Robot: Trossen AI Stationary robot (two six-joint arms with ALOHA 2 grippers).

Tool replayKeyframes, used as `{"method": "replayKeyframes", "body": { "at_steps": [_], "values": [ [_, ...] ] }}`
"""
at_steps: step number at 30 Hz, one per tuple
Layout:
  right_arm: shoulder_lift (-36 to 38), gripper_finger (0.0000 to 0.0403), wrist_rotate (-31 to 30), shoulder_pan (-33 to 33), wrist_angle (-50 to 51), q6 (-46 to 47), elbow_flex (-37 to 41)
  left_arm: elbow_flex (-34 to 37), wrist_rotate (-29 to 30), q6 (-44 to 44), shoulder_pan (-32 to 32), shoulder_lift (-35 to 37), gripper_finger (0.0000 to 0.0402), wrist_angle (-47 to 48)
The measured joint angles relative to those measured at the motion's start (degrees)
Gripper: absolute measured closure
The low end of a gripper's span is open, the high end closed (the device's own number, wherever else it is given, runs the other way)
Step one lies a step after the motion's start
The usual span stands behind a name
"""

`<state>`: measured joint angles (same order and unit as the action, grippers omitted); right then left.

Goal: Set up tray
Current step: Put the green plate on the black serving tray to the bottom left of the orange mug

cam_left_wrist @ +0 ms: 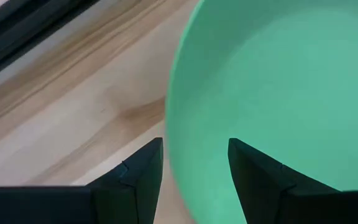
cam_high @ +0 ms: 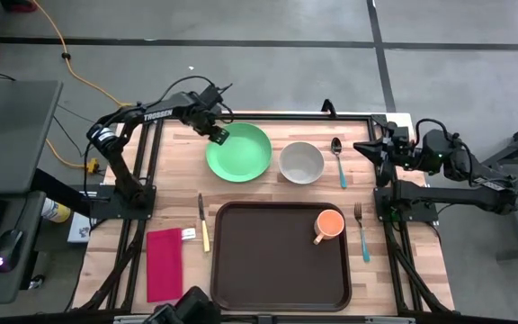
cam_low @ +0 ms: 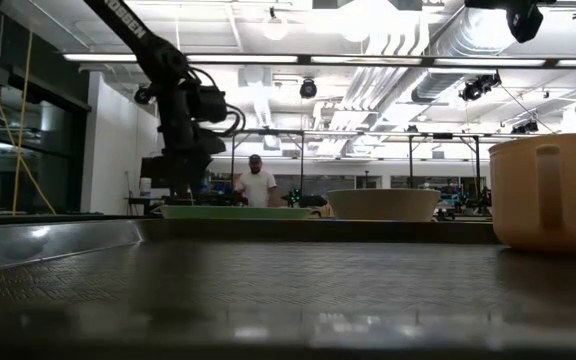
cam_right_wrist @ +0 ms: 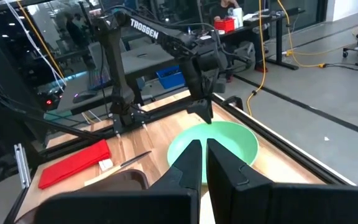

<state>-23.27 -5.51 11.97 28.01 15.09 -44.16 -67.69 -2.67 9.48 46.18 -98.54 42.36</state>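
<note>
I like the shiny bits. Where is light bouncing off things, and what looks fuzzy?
Low view: ceiling lights glint off the tray, whose near surface is fuzzy, and the cup is soft-edged. Left wrist view: the green plate is a smooth blur, evenly lit. High view: no strong glare; the bowl looks sharp.

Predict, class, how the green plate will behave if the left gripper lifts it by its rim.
The green plate looks rigid, so it should probably hold its shape rather than flop. Its smooth surface may slip between the fingers of the left gripper, which stand open astride the rim. Gripped at one edge only, it would likely tilt downward.
</note>
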Motion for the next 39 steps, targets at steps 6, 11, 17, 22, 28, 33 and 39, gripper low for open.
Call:
{"method": "replayKeyframes", "body": {
  "at_steps": [6,11,17,22,28,33,39],
  "values": [
    [0.0,0.0402,-0.1,0.0,0.0,0.1,0.0,2.2,3.5,0.0,-0.5,0.0,0.019,0.5],
    [0.0,0.0402,-0.1,0.0,0.0,1.4,0.0,4.4,2.2,0.0,-0.5,-0.1,0.019,-0.5],
    [0.0,0.0402,1.0,0.0,0.0,1.4,0.0,5.8,-0.1,-0.2,-0.6,-0.1,0.0191,-0.9],
    [0.0,0.0402,2.7,0.0,0.0,1.4,0.0,6.7,-3.0,-0.2,-0.6,-0.1,0.0212,-2.4],
    [0.0,0.0402,2.7,0.0,0.0,1.4,0.0,6.8,-2.8,-1.5,-0.9,-0.1,0.0266,-2.4],
    [0.0,0.0402,3.5,0.0,0.0,1.4,0.0,6.8,-2.8,-1.6,-0.9,-0.2,0.0319,-2.5],
    [0.0,0.0402,5.0,0.0,0.0,1.4,0.0,6.6,-3.2,-3.5,-0.9,-0.3,0.0383,-2.4]
  ]
}}
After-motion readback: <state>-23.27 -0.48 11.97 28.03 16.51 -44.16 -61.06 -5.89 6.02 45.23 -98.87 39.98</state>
